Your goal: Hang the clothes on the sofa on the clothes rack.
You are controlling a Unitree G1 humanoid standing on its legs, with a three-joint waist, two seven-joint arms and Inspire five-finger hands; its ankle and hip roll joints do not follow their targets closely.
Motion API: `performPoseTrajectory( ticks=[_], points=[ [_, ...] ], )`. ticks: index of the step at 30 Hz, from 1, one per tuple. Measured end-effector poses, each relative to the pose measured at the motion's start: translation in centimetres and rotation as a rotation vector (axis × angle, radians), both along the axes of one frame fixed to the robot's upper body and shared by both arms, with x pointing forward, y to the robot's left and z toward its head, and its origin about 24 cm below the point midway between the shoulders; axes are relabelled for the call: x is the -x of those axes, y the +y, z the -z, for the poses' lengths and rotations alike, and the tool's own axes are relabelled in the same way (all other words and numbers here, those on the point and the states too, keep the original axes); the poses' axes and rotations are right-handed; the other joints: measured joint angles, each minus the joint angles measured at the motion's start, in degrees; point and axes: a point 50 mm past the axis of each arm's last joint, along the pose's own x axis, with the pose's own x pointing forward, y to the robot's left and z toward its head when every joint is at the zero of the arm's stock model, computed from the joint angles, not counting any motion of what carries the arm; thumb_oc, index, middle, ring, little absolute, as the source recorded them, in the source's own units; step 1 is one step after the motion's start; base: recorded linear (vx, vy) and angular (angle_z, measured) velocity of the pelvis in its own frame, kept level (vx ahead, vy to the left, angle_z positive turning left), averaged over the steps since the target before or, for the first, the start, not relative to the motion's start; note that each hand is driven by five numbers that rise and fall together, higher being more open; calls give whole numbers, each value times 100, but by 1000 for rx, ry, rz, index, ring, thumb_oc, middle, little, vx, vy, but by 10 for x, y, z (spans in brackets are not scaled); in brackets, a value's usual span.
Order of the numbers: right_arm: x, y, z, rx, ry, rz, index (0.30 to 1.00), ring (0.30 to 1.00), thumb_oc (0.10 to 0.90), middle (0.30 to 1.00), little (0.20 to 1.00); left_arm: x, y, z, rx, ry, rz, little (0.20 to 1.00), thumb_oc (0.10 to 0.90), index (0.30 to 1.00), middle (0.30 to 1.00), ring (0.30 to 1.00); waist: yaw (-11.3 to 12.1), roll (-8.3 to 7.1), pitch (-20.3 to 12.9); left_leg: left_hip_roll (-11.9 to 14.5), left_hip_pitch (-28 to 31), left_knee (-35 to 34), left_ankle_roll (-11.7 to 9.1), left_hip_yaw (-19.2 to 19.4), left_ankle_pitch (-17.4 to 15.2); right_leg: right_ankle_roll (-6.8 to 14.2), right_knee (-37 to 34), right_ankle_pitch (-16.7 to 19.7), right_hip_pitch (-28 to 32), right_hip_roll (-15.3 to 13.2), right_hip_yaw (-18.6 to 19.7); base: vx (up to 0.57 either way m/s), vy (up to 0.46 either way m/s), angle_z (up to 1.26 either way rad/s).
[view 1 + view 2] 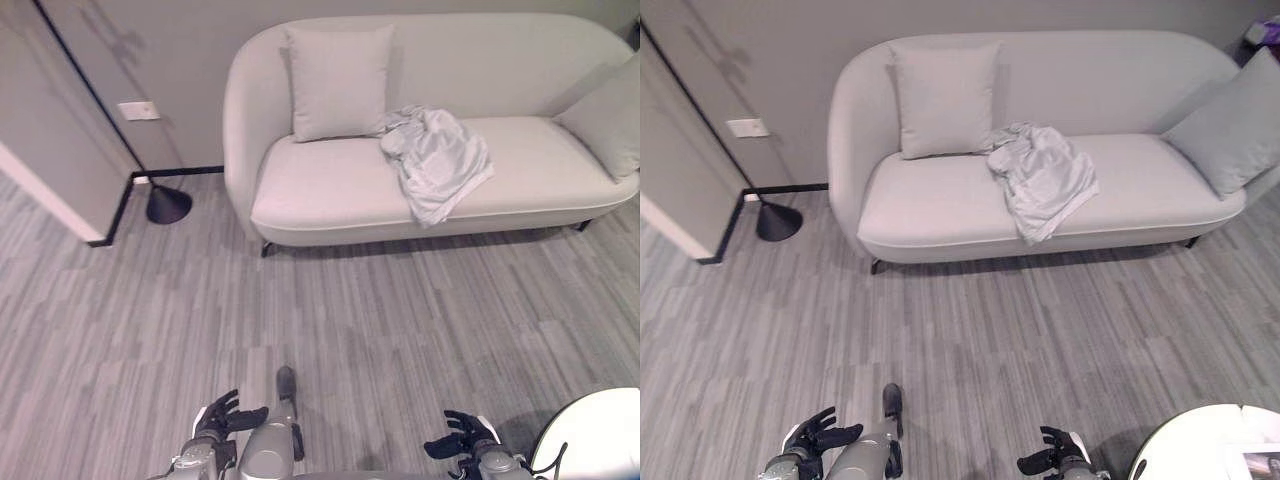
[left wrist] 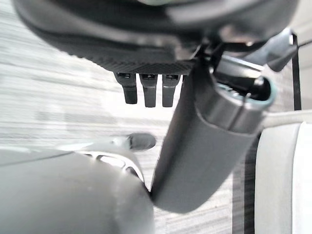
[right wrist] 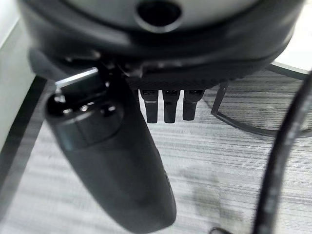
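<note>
Clothes [image 1: 437, 160] lie crumpled on the sofa [image 1: 330, 185] seat, near its middle, one edge hanging over the seat's front. 2 cushions lean on the sofa back: one [image 1: 338, 80] just left of the clothes, one [image 1: 610, 115] at the sofa's right end. Well in front of the sofa, over the floor [image 1: 300, 310], the left hand [image 1: 222, 416] and right hand [image 1: 462, 436] hang empty with fingers relaxed. A white table [image 1: 600, 435] stands right of the right hand.

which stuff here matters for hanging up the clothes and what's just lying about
For the job:
clothes, crumpled on the sofa seat
sofa
left hand and right hand, both open

Lying about:
two cushions
black lamp base
white round table
</note>
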Motion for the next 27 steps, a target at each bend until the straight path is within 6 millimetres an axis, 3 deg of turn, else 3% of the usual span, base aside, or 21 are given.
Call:
performPoseTrajectory(
  ticks=[1, 2, 3, 4, 5, 7, 8, 9, 10, 11, 13, 15, 16, 17, 19, 20, 21, 22, 24, 26, 27],
  points=[
    [5, 4, 2, -11, 16, -6, 900, 900, 800, 900, 900, 4, 2, 1, -7, 25, -2, 900, 800, 900, 900, 900, -33, -53, -32, 44, 102, 78, 106, 17, 57, 116, 1040, -190, -347, -178, -240, 391, 232, -39],
    [9, 9, 4, -34, 21, -7, 900, 900, 800, 900, 900, 6, 6, 1, -17, 28, -5, 900, 800, 900, 900, 900, -144, -153, -106, -78, 286, 33, 105, 78, -145, 132, 2340, -154, -881, -443, -422, 394, 188, 5],
    [14, 13, 6, -49, 26, -4, 900, 900, 800, 900, 900, 8, 13, 0, -38, 39, 24, 900, 800, 900, 900, 900, -305, -300, -95, -297, 601, -131, 216, -23, -224, 199, 4017, -53, -1474, -1058, -755, 425, 89, 28],
    [17, 15, 7, -54, 32, -1, 900, 900, 800, 900, 900, 12, 17, 0, -55, 60, 48, 900, 800, 900, 900, 900, -450, -456, -104, -533, 763, -170, 246, -83, -258, 205, 4779, -69, -1757, -1549, -875, 428, 81, 51],
    [23, 13, 7, -49, 42, 19, 900, 900, 800, 900, 900, 2, 16, -2, -70, 46, 78, 900, 800, 900, 900, 900, -490, -469, -90, -703, 953, -169, 358, -151, -454, 114, 4908, -132, -2017, -2263, -1242, 451, -97, 40],
    [22, 9, 6, -24, 40, 10, 900, 900, 800, 900, 900, -19, 13, -9, -74, -26, 95, 900, 800, 900, 900, 900, -501, -221, 49, -666, 1126, -154, 432, -293, -629, 278, 4200, -39, -2333, -2674, -1459, 493, -226, 35],
    [21, 1, 3, 1, 39, 19, 900, 900, 800, 900, 900, -27, 9, -12, -75, -61, 101, 900, 800, 900, 900, 900, -491, -92, 121, -622, 1195, -153, 400, -367, -689, 471, 3149, 84, -2325, -2723, -1736, 258, -203, 28],
    [18, -5, 1, 16, 29, 22, 900, 900, 800, 900, 900, -29, 10, -13, -78, -74, 100, 900, 800, 900, 900, 900, -496, -33, 163, -580, 1238, -150, 301, -376, -761, 678, 2356, 212, -2355, -2645, -1738, 313, -245, 12],
    [7, -9, -3, 22, -9, 34, 900, 900, 800, 900, 900, -31, 14, -15, -88, -79, 94, 900, 800, 900, 900, 900, -531, 13, 247, -579, 1322, -151, 276, -323, -775, 939, 994, 602, -2402, -2535, -1714, 262, -215, 13],
    [5, -9, -4, 25, -22, 34, 900, 900, 800, 900, 900, -31, 15, -15, -92, -73, 90, 900, 800, 900, 900, 900, -639, 45, 262, -573, 1428, -151, 137, -374, -935, 1055, 405, 1056, -2599, -2479, -1577, 374, -270, 16],
    [-5, -1, -5, 2, -52, 20, 900, 900, 800, 900, 900, -32, 14, -15, -95, -78, 80, 900, 800, 900, 900, 900, -745, -30, 315, -604, 1623, -170, 97, -503, -1162, 1120, -502, 1719, -2827, -2319, -1163, 460, -271, 27],
    [-8, 3, -5, -11, -61, 20, 900, 900, 800, 900, 900, -30, 16, -15, -100, -73, 75, 900, 800, 900, 900, 900, -745, -113, 356, -627, 1730, -189, 31, -518, -1275, 1180, -642, 1843, -2924, -2291, -880, 471, -290, 25],
    [-7, 7, -3, -24, -57, 24, 900, 900, 800, 900, 900, -21, 14, -12, -90, -55, 73, 900, 800, 900, 900, 900, -812, -177, 344, -599, 1903, -189, -141, -643, -1398, 1129, -660, 1968, -2869, -2266, -725, 449, -395, 46],
    [-2, 6, -2, -22, -44, 26, 900, 900, 800, 900, 900, -16, 8, -9, -71, -43, 74, 900, 800, 900, 900, 900, -875, -116, 345, -445, 1981, -189, -229, -773, -1478, 1070, -660, 2378, -2736, -2149, -743, 450, -395, 71],
    [0, 2, -3, -17, -35, 25, 900, 900, 800, 900, 900, -13, -7, -5, -31, -35, 86, 900, 800, 900, 900, 900, -1037, 156, 364, 20, 2113, -185, -287, -1062, -1556, 933, -724, 2549, -2368, -1697, -730, 213, -218, 80],
    [6, 0, -2, -14, -23, 27, 900, 900, 800, 900, 900, -13, -13, -4, -16, -41, 99, 900, 800, 900, 900, 900, -1040, 195, 334, 129, 2161, -186, -297, -994, -1511, 747, -697, 2666, -2299, -1594, -745, 241, -304, 58],
    [-2, -7, -6, 5, -40, 22, 900, 900, 800, 900, 900, -12, -21, -3, 13, -49, 100, 900, 800, 900, 900, 900, -973, 279, 331, 252, 2178, -113, -437, -606, -1284, 273, -656, 2553, -2262, -1418, -791, 340, -475, 30],
    [-10, -9, -8, 9, -64, 33, 900, 900, 800, 900, 900, -15, -24, -4, 19, -54, 102, 900, 800, 900, 900, 900, -969, 235, 369, 368, 2105, 127, -608, -562, -1180, 227, -711, 2519, -2163, -1360, -867, 266, -487, 18],
    [-20, -8, -12, 3, -101, 33, 900, 900, 800, 900, 900, -24, -22, -6, 12, -74, 102, 900, 800, 900, 900, 900, -948, -14, 506, 529, 1647, 1248, -720, -770, -1162, 70, -828, 2391, -1887, -1310, -1027, 419, -705, 25],
    [-26, -9, -14, 4, -130, 43, 900, 900, 800, 900, 900, -29, -20, -9, 8, -90, 99, 900, 800, 900, 900, 900, -833, -72, 623, 979, 864, 3076, -848, -711, -1019, -176, -462, 1967, -1771, -1064, -1198, 333, -440, 10],
    [-23, -7, -13, 2, -118, 34, 900, 900, 800, 900, 900, -31, -13, -12, -8, -112, 87, 900, 800, 900, 900, 900, -770, -85, 631, 1189, 784, 3447, -1013, -773, -799, -234, -482, 1889, -1580, -949, -1192, 289, -275, -4]
  ],
)
